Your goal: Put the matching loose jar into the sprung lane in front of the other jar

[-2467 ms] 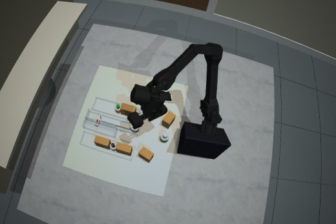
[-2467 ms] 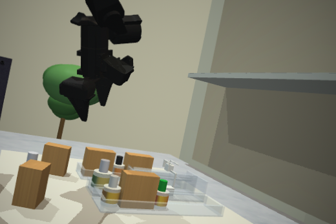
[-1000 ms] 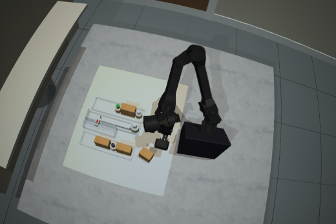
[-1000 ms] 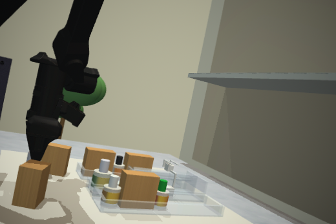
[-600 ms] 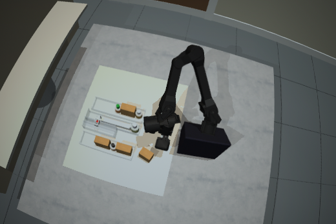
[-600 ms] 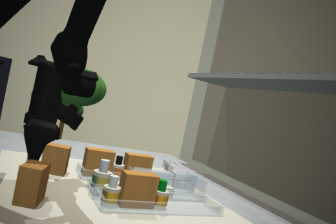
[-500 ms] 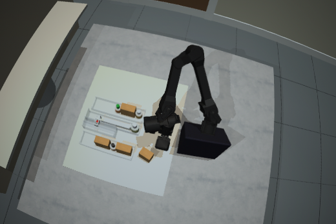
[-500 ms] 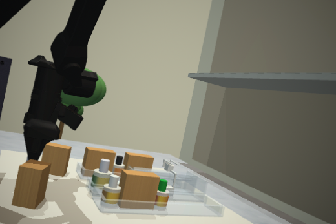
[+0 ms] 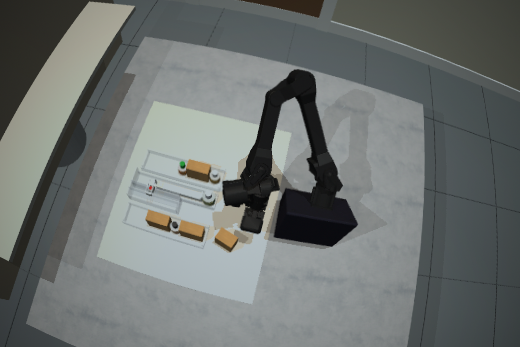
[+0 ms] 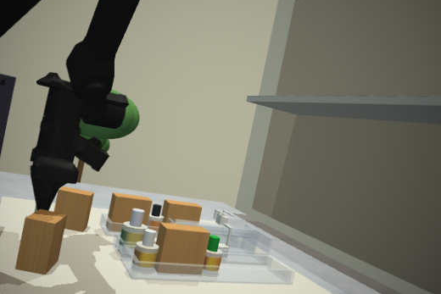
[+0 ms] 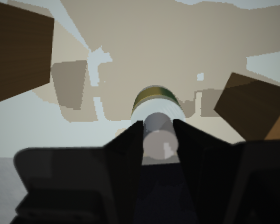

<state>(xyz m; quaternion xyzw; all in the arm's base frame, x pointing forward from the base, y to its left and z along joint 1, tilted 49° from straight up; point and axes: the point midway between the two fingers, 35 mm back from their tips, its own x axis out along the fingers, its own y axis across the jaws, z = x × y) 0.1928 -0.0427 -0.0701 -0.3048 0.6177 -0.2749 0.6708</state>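
Note:
The loose jar [image 11: 152, 101] has an olive-yellow band and a grey cap. It stands on the mat between two wooden blocks. In the wrist view my gripper [image 11: 157, 125] [image 9: 250, 220] [image 10: 42, 201] points straight down over it, with both fingers against the sides of its cap. The top and exterior views hide this jar behind my arm and a block. A matching grey-capped jar [image 9: 209, 199] [image 10: 134, 227] stands at the front end of the middle clear lane [image 9: 165, 196]. The pusher plate [image 9: 153, 187] [image 10: 220, 217] is further back in that lane.
The lane on one side holds a green-capped jar [image 9: 182, 165] [image 10: 213, 252], a block [image 9: 198, 169] [image 10: 182, 247] and a grey-capped jar [image 9: 215, 175] [image 10: 147, 249]. The lane on the other side holds two blocks and a black-capped jar [image 9: 175, 226] [image 10: 156, 213]. Loose blocks [image 9: 226, 239] [image 10: 40, 241] [image 10: 74, 208] flank my gripper. The arm base [image 9: 312, 217] is close behind.

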